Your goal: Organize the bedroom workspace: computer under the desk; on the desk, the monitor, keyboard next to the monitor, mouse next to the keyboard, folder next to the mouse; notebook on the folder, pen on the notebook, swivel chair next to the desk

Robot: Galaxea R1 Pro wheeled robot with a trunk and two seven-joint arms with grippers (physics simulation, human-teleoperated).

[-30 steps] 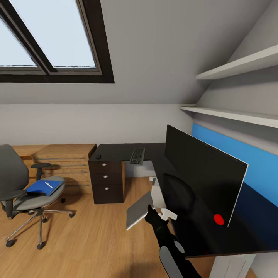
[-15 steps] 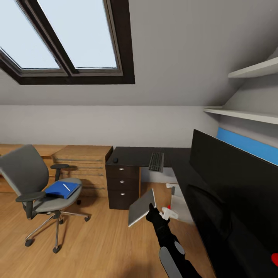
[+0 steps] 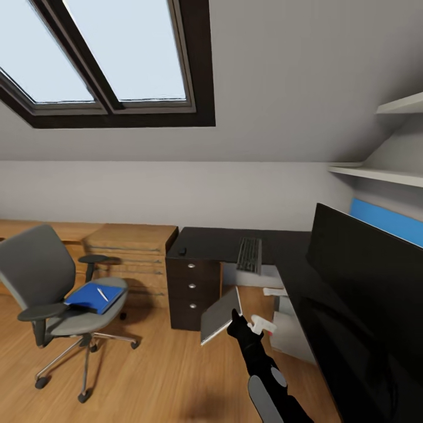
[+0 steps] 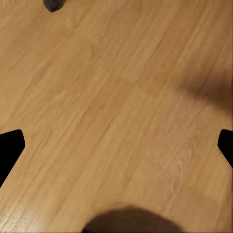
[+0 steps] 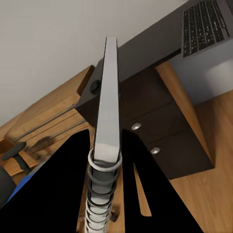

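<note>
— Where is the notebook [image 3: 220,314]?

— In the air beside the desk [image 3: 217,241], in front of the drawer unit [image 3: 194,291]. The right gripper [image 3: 237,322] is clamped on its spiral-bound end. From the wrist it shows edge-on, so its cover is hard to read.

— What is cut off?

— The monitor [image 3: 364,276] runs off the right edge. The mouse [image 3: 183,251] is a tiny dark speck.

— Any change from half a second ago?

— The camera has turned slightly; the notebook sits the same in the grip.

— Its long axis?

— Tilted, pointing away from the fingers towards the desk corner.

— And the left gripper [image 4: 116,145]?

— Spread wide over the floor [image 4: 121,87], holding nothing.
</note>
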